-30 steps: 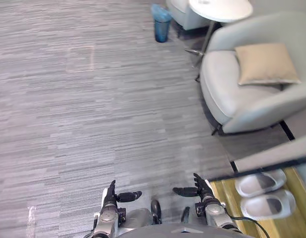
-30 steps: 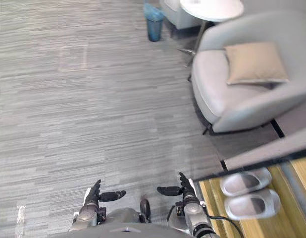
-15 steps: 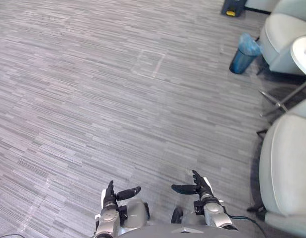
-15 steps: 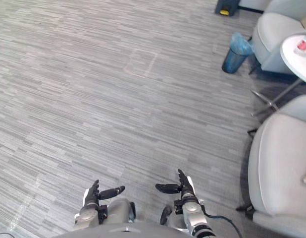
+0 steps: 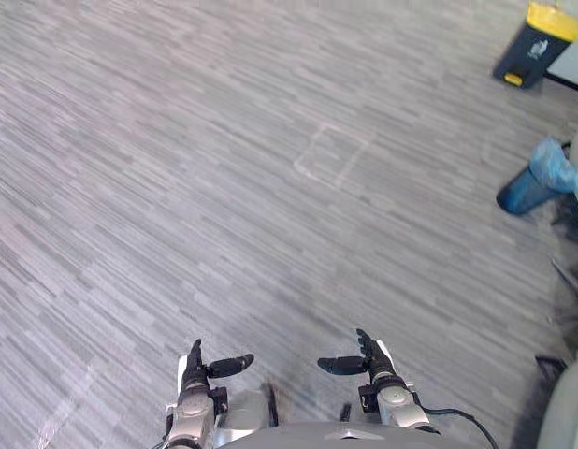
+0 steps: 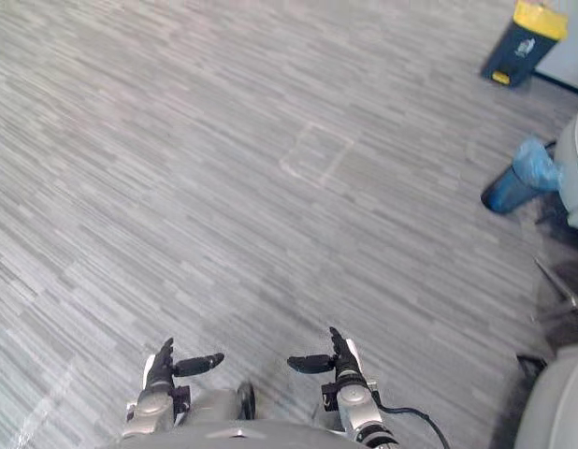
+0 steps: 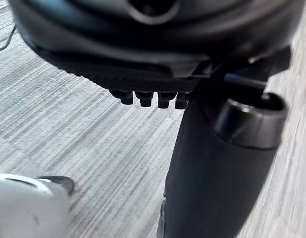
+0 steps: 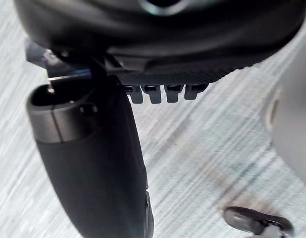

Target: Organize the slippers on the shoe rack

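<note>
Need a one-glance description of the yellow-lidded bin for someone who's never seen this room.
Follow the grey striped carpet to its far right side, where two bins stand apart. The nearer is a round blue bin lined with a bag; beyond it stands the dark bin. Its flat sides and bright yellow lid set it apart.

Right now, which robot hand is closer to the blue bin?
Right. The blue bin stands ahead and to the right of the right hand; the left hand is further over to the left, so farther away.
</note>
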Robot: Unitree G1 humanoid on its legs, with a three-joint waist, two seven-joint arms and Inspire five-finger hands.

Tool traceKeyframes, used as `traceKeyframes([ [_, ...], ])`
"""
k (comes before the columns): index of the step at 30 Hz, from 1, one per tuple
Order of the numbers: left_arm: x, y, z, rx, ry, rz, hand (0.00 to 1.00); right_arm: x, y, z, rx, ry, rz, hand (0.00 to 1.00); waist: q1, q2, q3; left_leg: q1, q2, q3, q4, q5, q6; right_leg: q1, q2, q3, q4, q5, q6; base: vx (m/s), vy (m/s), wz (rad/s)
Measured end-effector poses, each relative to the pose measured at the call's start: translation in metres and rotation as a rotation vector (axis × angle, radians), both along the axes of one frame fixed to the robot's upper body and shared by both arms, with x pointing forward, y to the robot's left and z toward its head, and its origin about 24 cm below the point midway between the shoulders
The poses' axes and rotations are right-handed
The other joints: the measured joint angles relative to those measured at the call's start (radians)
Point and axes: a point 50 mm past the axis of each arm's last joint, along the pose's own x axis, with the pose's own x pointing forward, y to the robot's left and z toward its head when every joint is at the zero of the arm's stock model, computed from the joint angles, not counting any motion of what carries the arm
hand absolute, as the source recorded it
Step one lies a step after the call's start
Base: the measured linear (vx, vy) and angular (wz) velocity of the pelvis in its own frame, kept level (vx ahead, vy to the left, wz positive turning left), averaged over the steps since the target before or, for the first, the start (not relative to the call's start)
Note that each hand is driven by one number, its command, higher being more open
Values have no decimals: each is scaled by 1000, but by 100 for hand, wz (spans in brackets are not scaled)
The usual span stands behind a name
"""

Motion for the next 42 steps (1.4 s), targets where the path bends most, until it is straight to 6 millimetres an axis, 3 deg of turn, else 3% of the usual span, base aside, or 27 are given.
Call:
traceKeyframes([
  [2,-2,-2,-2,-4,20,-9,100,8,-1,6,-2,-50,15,100,-15,5,4,83,8,-31,-53,-23,-10,-131,55,-20,-197,-24,3,656,-102,53],
  [4,0,-6,-2,-9,22,-32,100,13,0,10,6,-85,22,100,-35,-9,1,139,17,-79,-98,-49,-25,-193,74,-24,-531,116,34,568,-131,86],
  [5,-3,-9,-4,-14,36,-44,100,14,-3,10,-1,-84,20,100,-52,-3,-1,181,30,-120,-124,-56,-40,-167,87,-47,-559,192,-35,707,-184,82],
  [8,9,-32,-4,-75,11,-104,100,20,-20,13,-17,-91,-65,100,-55,-10,21,226,7,-164,-76,29,-87,-251,-9,-62,-192,35,-76,691,-235,57],
  [9,0,-32,-6,-75,23,-95,100,17,-19,13,-8,-93,-72,100,-60,-5,-3,211,18,-182,24,6,-110,-194,5,-87,-322,16,-67,657,-311,73],
  [10,1,-35,-6,-85,21,-94,100,11,-22,13,-15,-93,-81,100,-73,33,-10,121,54,-200,277,-8,-179,-121,39,-131,-367,-24,-70,528,-285,53],
  [12,3,-39,-3,-112,-17,-48,100,4,-20,10,-6,-73,-86,100,-46,78,-18,-69,127,-183,707,79,-340,-10,135,-132,-470,-41,-77,530,-182,-7],
  [14,9,-31,1,-100,-47,-20,100,-1,-5,7,45,-47,-95,100,-27,67,-10,-204,203,-95,936,61,-305,131,189,-115,-564,-56,-92,707,-182,-41],
  [15,14,-24,6,-81,-74,-19,100,-6,3,5,71,-32,-101,100,-14,39,-10,-282,224,-20,934,24,-238,229,197,-89,-646,-56,-92,582,-130,-42],
  [18,20,-19,12,-64,-119,-16,100,-9,8,3,79,-21,-92,100,3,17,-13,-398,223,53,755,-17,-168,354,192,-40,-759,-47,-77,598,-27,-53],
  [19,24,-18,14,-60,-138,-7,100,-9,8,3,75,-17,-91,100,20,6,-5,-438,183,39,511,-10,-156,405,169,2,-790,-46,-72,484,74,-77],
  [21,24,-17,15,-53,-141,-4,100,-10,6,2,67,-12,-97,100,39,5,-2,-448,141,-6,247,78,-151,448,146,51,-794,-54,-47,629,192,-107],
  [22,15,-11,10,-33,-102,6,100,-18,5,-3,58,27,-96,100,53,-5,-21,-431,111,-35,199,238,-145,481,121,119,-786,-64,-12,795,269,-93],
  [23,15,-9,10,-30,-100,4,100,-17,6,-3,60,27,-95,100,51,-9,-23,-432,108,-33,201,237,-145,482,116,119,-784,-63,-11,833,271,-49],
  [24,18,-4,10,-8,-87,-13,100,-20,8,-5,64,40,-93,100,34,-46,-39,-430,81,-25,233,176,-117,430,65,156,-674,-30,42,572,181,9],
  [26,16,-1,9,2,-68,-30,100,-23,8,-6,64,52,-99,100,34,-67,-36,-378,70,12,265,105,-100,367,26,171,-471,18,63,701,244,-27],
  [27,12,3,6,11,-36,-37,100,-19,8,-5,62,53,-94,100,29,-79,-27,-262,53,54,228,59,-79,270,-41,162,-181,190,68,678,230,-54],
  [28,9,3,5,13,-24,-39,100,-18,8,-5,61,52,-93,100,23,-70,-20,-218,52,67,207,50,-75,234,-63,151,-89,192,73,862,236,-53],
  [30,3,-4,0,11,13,-69,100,-10,10,-1,63,16,-78,100,0,-32,-9,-38,74,77,105,38,-66,100,-90,62,127,86,9,641,143,-36],
  [32,3,-8,0,6,13,-87,100,-3,12,3,70,-23,-60,100,-7,-6,-11,56,104,100,27,37,-68,-23,-65,-2,100,34,1,447,25,-24],
  [34,2,-8,-1,3,21,-89,100,8,17,8,65,-55,-15,100,-16,-12,-2,134,120,133,-13,32,-77,-122,-35,-81,-143,5,1,606,-77,-18],
  [35,-2,-9,-3,-1,34,-89,100,9,17,9,60,-59,-4,100,-20,-21,-4,170,118,135,-20,18,-98,-140,-18,-127,-320,37,-4,689,-143,-11],
  [36,-6,-6,-4,5,48,-95,100,6,18,7,61,-46,-4,100,-22,-46,-12,207,92,141,-29,-4,-127,-128,5,-163,-551,170,-5,475,-106,1],
  [37,-8,-3,-4,7,55,-98,100,4,17,5,58,-37,-4,100,-28,-59,-18,225,87,136,-33,-17,-143,-124,14,-158,-595,270,-127,577,-111,-12],
  [38,-6,-9,-6,-7,67,-101,100,8,9,6,32,-44,8,100,-21,-13,-12,244,123,138,-39,-25,-141,-109,50,-178,-592,266,-106,343,-57,-41],
  [40,-1,-16,-6,-20,58,-123,100,21,2,9,1,-50,16,100,-25,11,-6,241,110,101,-62,26,-96,-117,83,-174,-597,219,-123,483,-111,-59],
  [42,-1,-26,-8,-51,58,-133,100,12,-8,5,-10,-21,-32,100,-35,10,-6,242,117,88,18,72,-158,-105,73,-183,-522,141,-127,471,-157,-21],
])
